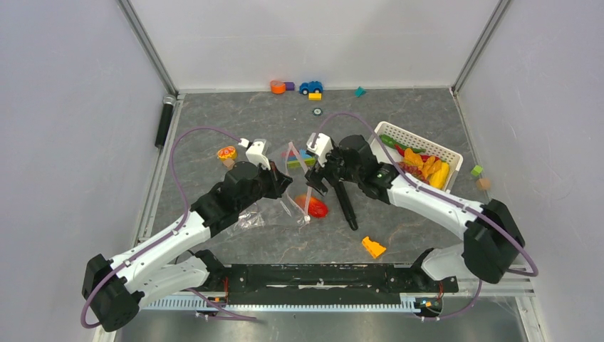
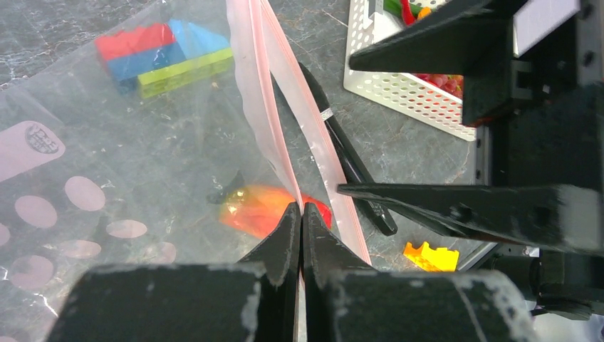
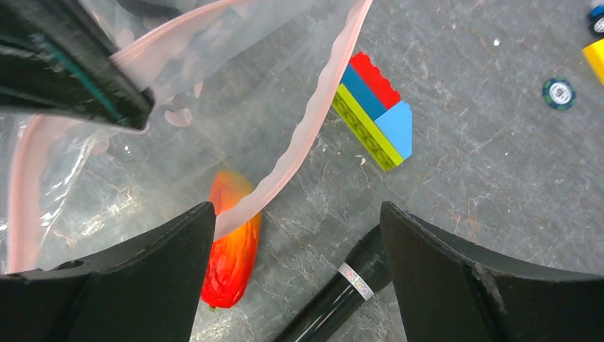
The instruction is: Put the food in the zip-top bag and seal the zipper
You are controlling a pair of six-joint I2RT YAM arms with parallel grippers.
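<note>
Two tools over one bag, Ana: how do they stand?

The left tool (image 2: 300,217) has its fingers pressed together on the zipper (image 2: 253,57), Ben. It pinches that pink strip and holds the mouth of the bag (image 2: 107,142) up off the tabletop (image 1: 214,121). The right tool (image 3: 297,214) has its fingers wide apart, with nothing between them.

Where is the right one?

Just above the bag's mouth, facing the left tool and close to it.

And the food?

One orange-red piece (image 3: 231,260) lies on the tabletop at the mouth. The pink strip crosses over it: one end shows through the clear film, and the other end pokes out. The rest of the food (image 1: 427,169) sits in the white basket (image 1: 427,141) to the right, well apart from the bag.

Anything else near?

A black microphone (image 1: 347,206) lies just beside the orange-red piece. A block of red, blue and green bricks (image 3: 374,110) lies on the tabletop beside the bag's mouth. An orange block (image 1: 373,247) sits nearer the arm bases.
</note>
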